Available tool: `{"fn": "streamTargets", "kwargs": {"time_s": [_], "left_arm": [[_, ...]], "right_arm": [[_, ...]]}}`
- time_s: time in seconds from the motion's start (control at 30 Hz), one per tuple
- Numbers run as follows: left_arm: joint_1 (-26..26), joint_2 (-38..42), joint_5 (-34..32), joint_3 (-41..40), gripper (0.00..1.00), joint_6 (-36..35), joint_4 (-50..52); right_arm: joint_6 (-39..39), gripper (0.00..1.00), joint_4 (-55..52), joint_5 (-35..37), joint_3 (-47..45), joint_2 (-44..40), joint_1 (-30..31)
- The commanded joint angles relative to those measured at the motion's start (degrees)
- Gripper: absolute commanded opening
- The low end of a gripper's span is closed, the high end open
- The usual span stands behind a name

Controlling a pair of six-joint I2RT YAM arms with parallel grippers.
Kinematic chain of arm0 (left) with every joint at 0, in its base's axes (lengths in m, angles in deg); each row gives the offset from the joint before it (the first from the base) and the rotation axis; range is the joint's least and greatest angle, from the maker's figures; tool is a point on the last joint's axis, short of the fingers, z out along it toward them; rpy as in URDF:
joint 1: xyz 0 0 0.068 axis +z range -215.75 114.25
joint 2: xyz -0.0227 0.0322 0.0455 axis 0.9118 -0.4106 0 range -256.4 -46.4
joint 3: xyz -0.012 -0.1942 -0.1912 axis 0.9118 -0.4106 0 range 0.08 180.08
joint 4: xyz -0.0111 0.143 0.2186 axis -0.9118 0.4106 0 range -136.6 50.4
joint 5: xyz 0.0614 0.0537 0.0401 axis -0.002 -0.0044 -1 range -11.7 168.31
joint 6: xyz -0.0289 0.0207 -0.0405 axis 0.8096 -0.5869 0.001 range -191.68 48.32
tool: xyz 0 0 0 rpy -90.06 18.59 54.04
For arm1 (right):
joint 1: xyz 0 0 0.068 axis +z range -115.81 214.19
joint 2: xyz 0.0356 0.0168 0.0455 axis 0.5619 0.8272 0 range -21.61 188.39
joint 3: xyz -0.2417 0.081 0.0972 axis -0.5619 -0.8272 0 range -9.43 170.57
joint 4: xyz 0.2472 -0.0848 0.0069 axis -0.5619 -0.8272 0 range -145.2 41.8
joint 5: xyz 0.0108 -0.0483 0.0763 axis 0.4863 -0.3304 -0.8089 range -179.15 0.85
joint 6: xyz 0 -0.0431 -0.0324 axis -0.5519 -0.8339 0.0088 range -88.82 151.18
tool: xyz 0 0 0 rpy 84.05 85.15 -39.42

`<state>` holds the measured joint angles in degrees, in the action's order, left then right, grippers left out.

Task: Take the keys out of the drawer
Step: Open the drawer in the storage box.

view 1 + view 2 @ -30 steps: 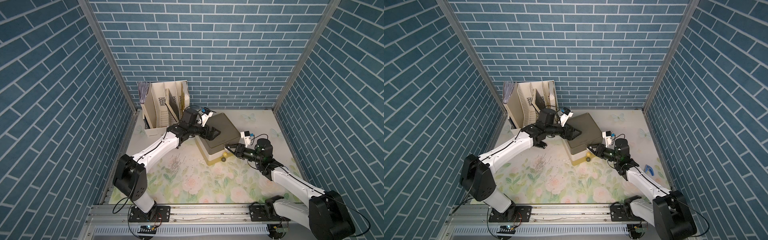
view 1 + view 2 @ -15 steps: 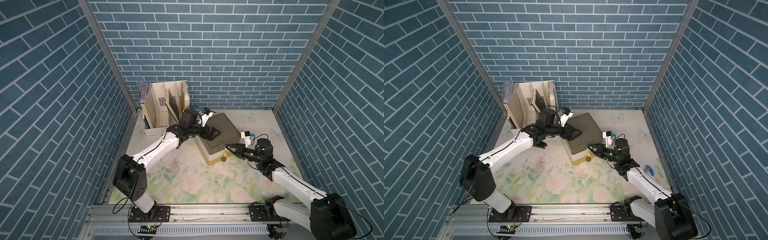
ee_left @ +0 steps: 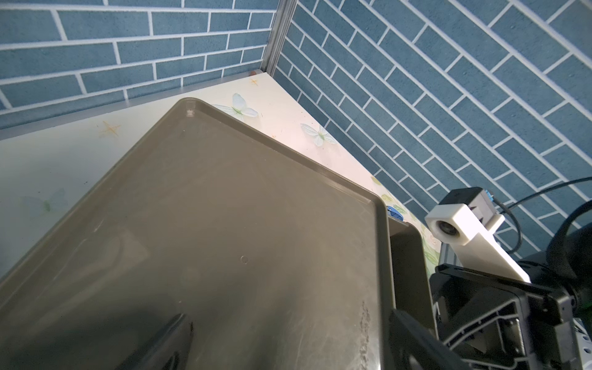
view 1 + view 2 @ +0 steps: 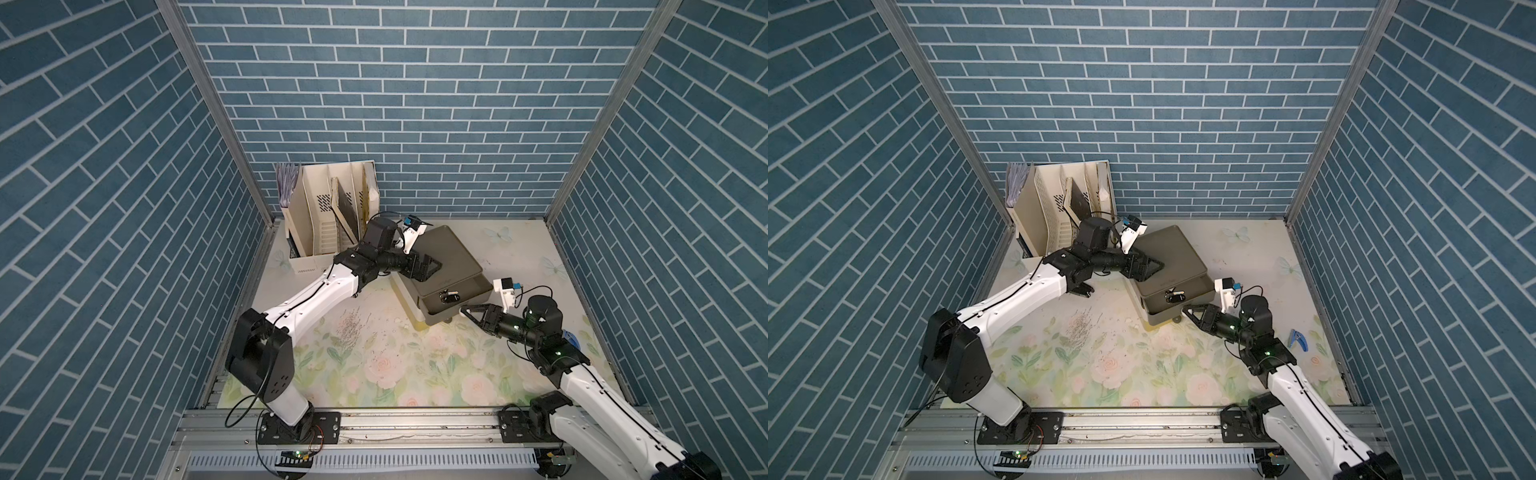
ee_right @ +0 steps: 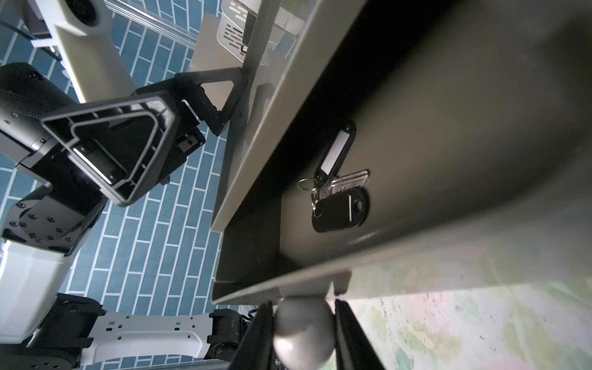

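As right jaws pinch round knob (image 5: 303,330), metal keys (image 5: 347,181), oval fob (image 5: 339,212)

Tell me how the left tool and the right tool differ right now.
The left tool stands open; the right tool is closed on the drawer knob. The left tool rests on the cabinet top; the right tool sits lower, at the front of the open drawer. Shared: both are black, and neither touches the keys lying in the drawer.
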<state>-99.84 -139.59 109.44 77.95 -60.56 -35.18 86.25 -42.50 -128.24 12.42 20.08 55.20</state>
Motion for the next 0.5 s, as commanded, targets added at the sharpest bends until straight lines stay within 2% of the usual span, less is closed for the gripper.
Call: {"fn": "streamTargets", "kwargs": {"time_s": [0.0,0.47], "left_arm": [[-0.64,-0.08,-0.02,-1.69,1.0,1.29,3.59],[-1.68,0.19,-0.81,-2.45,1.0,1.63,3.01]], "right_arm": [[-2.33,0.12,-6.68,0.42,-1.16,-4.2,-0.36],[-2.15,0.11,-20.61,1.31,-3.21,-17.87,-0.56]]}}
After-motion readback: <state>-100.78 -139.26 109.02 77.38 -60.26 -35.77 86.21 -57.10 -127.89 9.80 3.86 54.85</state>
